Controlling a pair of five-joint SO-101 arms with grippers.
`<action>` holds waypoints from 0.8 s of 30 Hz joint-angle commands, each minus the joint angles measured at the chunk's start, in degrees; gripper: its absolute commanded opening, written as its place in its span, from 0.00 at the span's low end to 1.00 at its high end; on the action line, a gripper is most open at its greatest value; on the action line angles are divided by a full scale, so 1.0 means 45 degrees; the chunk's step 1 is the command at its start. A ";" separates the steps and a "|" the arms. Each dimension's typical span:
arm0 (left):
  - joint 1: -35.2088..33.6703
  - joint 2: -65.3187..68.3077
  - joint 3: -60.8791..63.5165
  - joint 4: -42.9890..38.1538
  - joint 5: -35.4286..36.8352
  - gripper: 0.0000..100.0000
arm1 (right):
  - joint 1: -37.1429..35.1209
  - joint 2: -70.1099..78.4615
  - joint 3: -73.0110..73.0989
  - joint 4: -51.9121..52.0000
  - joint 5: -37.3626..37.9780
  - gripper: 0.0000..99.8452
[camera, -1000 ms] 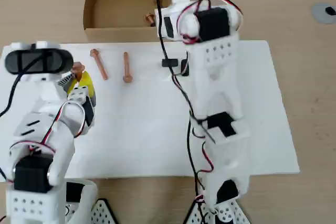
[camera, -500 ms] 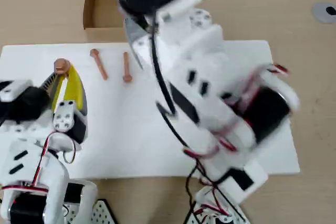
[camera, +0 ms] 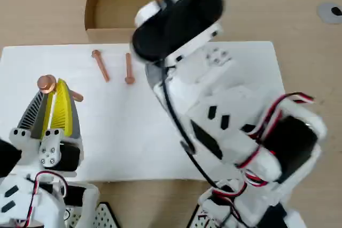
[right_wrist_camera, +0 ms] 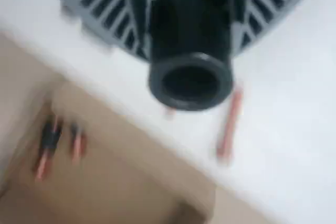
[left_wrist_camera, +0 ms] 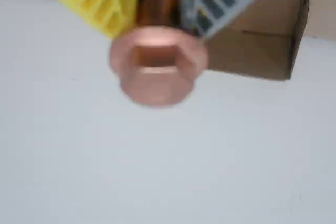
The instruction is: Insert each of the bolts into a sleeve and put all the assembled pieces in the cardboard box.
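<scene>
My left gripper [camera: 51, 87] is shut on a copper bolt [camera: 47, 84] above the left of the white board [camera: 133, 137]; the left wrist view shows its hex head [left_wrist_camera: 157, 66] sticking out between the yellow and grey fingers. In the right wrist view my right gripper [right_wrist_camera: 190, 40] is shut on a black sleeve [right_wrist_camera: 191, 72], its open end facing out. That arm [camera: 214, 110] is raised over the board's middle. Two loose bolts [camera: 100, 65] [camera: 129, 68] lie on the board near the cardboard box [camera: 92, 4]. Assembled pieces [right_wrist_camera: 50, 145] lie inside the box.
The cardboard box [left_wrist_camera: 262, 40] stands at the table's far edge, behind the board. The right arm's raised body covers much of the board's centre and right side. A round grey fitting [camera: 330, 12] sits on the table at the far right.
The right arm has swung back from the box and risen over the board. The left arm has drawn back toward the front edge, carrying the bolt with it.
</scene>
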State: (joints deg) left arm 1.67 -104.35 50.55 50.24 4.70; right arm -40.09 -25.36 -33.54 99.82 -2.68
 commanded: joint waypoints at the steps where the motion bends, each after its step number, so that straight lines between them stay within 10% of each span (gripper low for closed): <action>1: 0.0176 -0.0029 -0.0098 -0.0352 0.0059 0.01 | -0.0049 -0.2256 0.4484 -0.1543 0.0137 0.01; 15: 0.0176 -0.0029 -0.0215 0.0410 0.0117 0.01 | -0.0576 -1.0090 2.0581 -1.4379 0.2266 0.01; 24: 0.0313 -0.0029 -0.0195 0.0410 0.0078 0.01 | -0.2745 -1.1595 2.3746 -1.7485 0.2129 0.01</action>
State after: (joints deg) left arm 1.67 -104.35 50.55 52.18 4.70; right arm -50.02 -75.65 72.84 25.19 7.08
